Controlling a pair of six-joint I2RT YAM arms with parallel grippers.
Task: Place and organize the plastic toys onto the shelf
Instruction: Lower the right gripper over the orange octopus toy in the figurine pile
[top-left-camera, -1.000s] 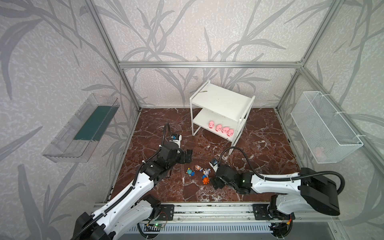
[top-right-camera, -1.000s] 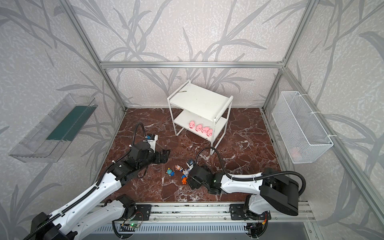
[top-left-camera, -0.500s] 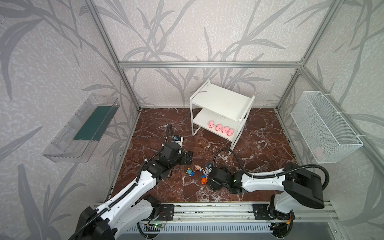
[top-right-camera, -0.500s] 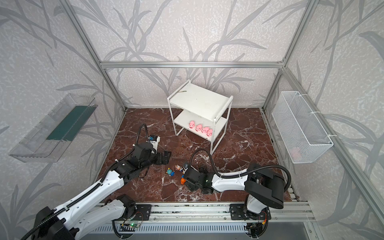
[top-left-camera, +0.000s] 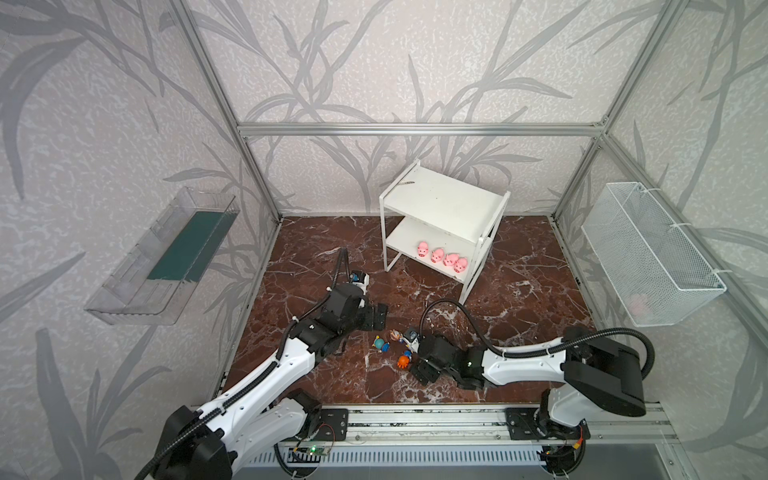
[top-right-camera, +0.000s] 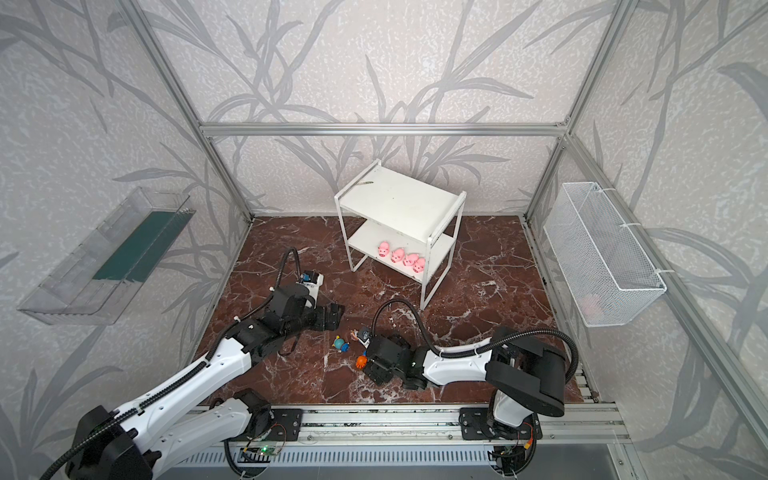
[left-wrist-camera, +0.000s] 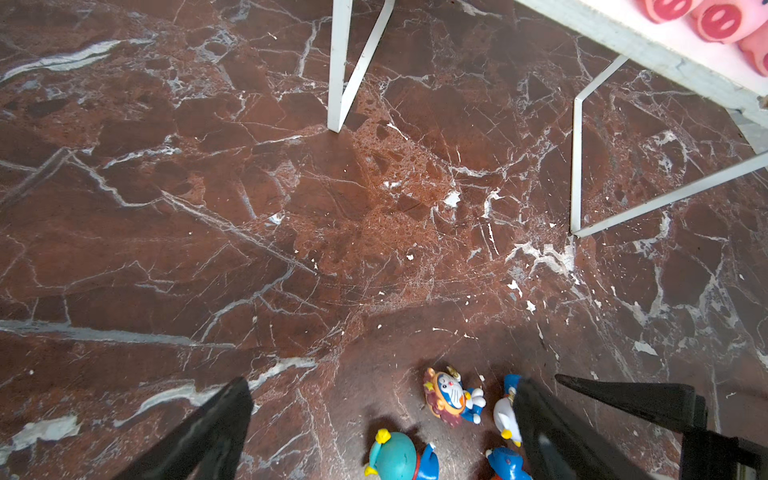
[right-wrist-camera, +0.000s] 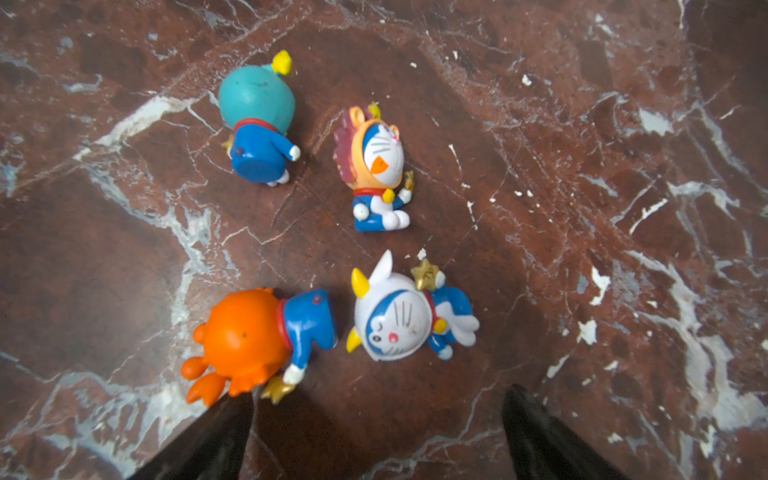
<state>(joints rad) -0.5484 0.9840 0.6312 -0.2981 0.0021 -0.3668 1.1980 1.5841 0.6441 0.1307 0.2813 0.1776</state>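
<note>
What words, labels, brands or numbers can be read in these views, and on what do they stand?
None can be read.
The figurines and the pigs bear only painted faces; the shelf is blank.
The blue mark on the left wrist camera is too small to read.

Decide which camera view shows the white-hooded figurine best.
Right wrist view: the white-hooded figurine lies whole, face up. The left wrist view shows it partly hidden behind the left gripper. In both top views it is too small to make out.
</note>
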